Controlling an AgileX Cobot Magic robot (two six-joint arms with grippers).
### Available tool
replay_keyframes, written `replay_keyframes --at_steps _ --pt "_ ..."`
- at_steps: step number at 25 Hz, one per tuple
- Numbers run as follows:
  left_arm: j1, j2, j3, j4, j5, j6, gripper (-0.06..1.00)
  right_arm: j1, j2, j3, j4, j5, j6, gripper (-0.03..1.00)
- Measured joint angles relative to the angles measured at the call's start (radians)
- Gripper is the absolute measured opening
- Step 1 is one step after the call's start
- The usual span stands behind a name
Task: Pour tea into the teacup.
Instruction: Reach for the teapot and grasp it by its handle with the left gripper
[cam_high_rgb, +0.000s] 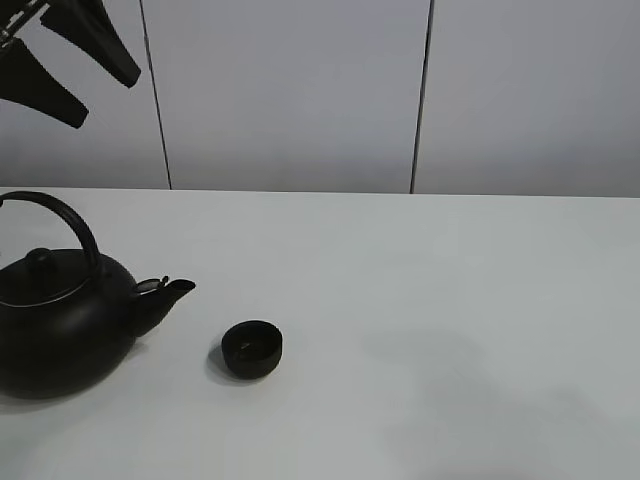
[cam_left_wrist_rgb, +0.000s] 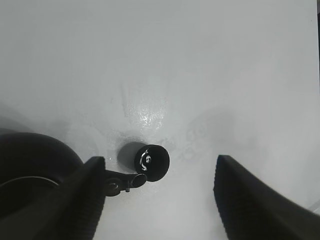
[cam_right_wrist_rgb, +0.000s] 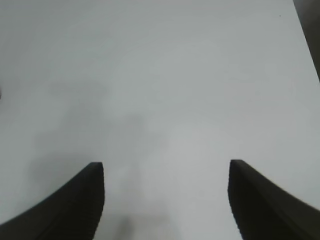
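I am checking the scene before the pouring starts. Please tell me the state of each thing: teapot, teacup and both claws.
Teapot: upright on the table, lid on, not held.
Teacup: upright, near the spout but apart; contents unclear.
Left claw: open, empty, raised above the table.
Right claw: open, empty, above the table.

Bright even light, soft shadows, glare near teacup (cam_left_wrist_rgb: 152, 162)
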Motion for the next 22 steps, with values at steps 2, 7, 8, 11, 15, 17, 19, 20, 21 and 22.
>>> replay_keyframes --at_steps 2,7,8,11,15,17,19,20,21,22 --pt "0.000 0.000 0.000 0.000 -0.001 0.000 0.46 0.002 0.000 0.000 -0.011 -0.001 0.013 0.48" --pt "0.000 0.000 0.000 0.000 -0.001 0.000 0.46 0.004 0.000 0.000 -0.014 -0.003 0.022 0.48" --pt "0.000 0.000 0.000 0.000 -0.001 0.000 0.46 0.004 0.000 0.000 -0.014 -0.003 0.022 0.48" --pt "0.000 0.000 0.000 0.000 -0.002 0.000 0.46 0.004 0.000 0.000 -0.014 -0.003 0.022 0.48" --pt "0.000 0.000 0.000 0.000 -0.040 0.000 0.46 0.004 0.000 0.000 -0.014 -0.003 0.022 0.48" --pt "0.000 0.000 0.000 0.000 -0.063 0.000 0.46 0.004 0.000 0.000 -0.014 -0.003 0.022 0.48" --pt "0.000 0.000 0.000 0.000 -0.091 0.000 0.46 0.004 0.000 0.000 -0.014 -0.003 0.022 0.48" --pt "0.000 0.000 0.000 0.000 -0.110 0.000 0.46 0.004 0.000 0.000 -0.014 -0.003 0.022 0.48" --pt "0.000 0.000 0.000 0.000 -0.130 0.000 0.46 0.004 0.000 0.000 -0.014 -0.003 0.022 0.48" --pt "0.000 0.000 0.000 0.000 -0.144 0.000 0.46 0.004 0.000 0.000 -0.014 -0.003 0.022 0.48"
